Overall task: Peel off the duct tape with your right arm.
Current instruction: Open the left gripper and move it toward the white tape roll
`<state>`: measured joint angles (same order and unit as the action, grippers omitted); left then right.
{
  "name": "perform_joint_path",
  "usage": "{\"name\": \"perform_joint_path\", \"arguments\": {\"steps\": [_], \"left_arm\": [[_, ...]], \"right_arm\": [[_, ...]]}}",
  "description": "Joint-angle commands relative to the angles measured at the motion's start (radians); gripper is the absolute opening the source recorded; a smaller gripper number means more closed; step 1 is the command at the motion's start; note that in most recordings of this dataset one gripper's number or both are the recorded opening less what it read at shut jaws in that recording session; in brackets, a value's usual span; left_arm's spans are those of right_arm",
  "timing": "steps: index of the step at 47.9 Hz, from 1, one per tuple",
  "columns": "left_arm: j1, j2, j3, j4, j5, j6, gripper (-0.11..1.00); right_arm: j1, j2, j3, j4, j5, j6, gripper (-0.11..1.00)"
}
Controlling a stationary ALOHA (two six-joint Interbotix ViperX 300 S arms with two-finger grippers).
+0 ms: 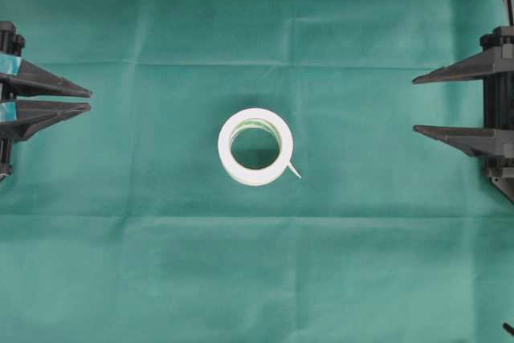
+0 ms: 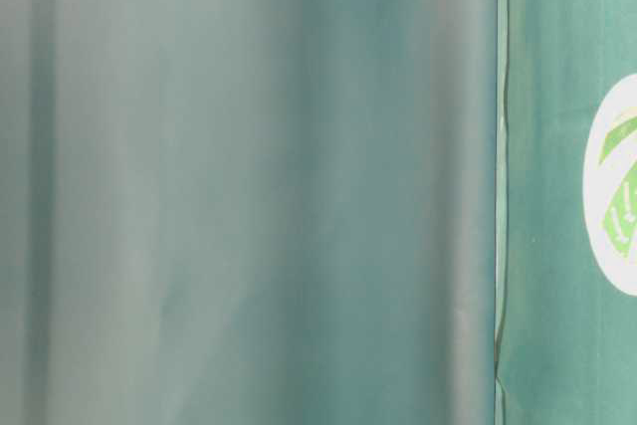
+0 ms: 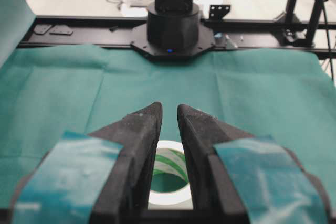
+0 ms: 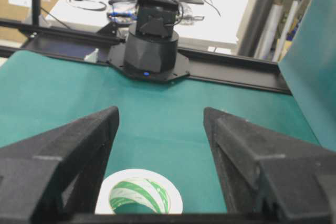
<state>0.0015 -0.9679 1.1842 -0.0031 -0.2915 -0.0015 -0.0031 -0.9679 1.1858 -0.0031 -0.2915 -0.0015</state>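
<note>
Only overhead shows the duct tape (image 1: 255, 147) tail's free end

Black pointed fingers (image 1: 56, 84) — teal tape pads (image 3: 73, 177).

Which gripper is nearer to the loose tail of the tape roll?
The right gripper, off to the tail's right; the left gripper lies farther, beyond the duct tape.

duct tape (image 1: 255, 147) | white roll, green core | flat on cloth | tail lower-right
</note>
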Motion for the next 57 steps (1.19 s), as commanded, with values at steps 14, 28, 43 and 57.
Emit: {"name": "perform_joint_path", "arguments": {"steps": [14,28,43,57], "left_arm": [[-0.003,-0.012,0.038,-0.017,-0.048,-0.029,0.00],[-0.023,-0.009,0.029,-0.017,-0.048,-0.034,0.01],[-0.054,-0.005,0.023,-0.015,-0.049,-0.034,0.57],[-0.055,0.084,-0.021,-0.017,-0.081,-0.032,0.96]], "right_arm": [[-0.002,0.011,0.026,-0.003,-0.008,0.002,-0.09],[0.000,0.017,0.029,-0.003,-0.005,0.002,-0.10],[-0.002,0.017,0.044,-0.003,-0.005,0.003,0.17],[-0.002,0.017,0.040,-0.005,-0.009,0.002,0.75]]}}
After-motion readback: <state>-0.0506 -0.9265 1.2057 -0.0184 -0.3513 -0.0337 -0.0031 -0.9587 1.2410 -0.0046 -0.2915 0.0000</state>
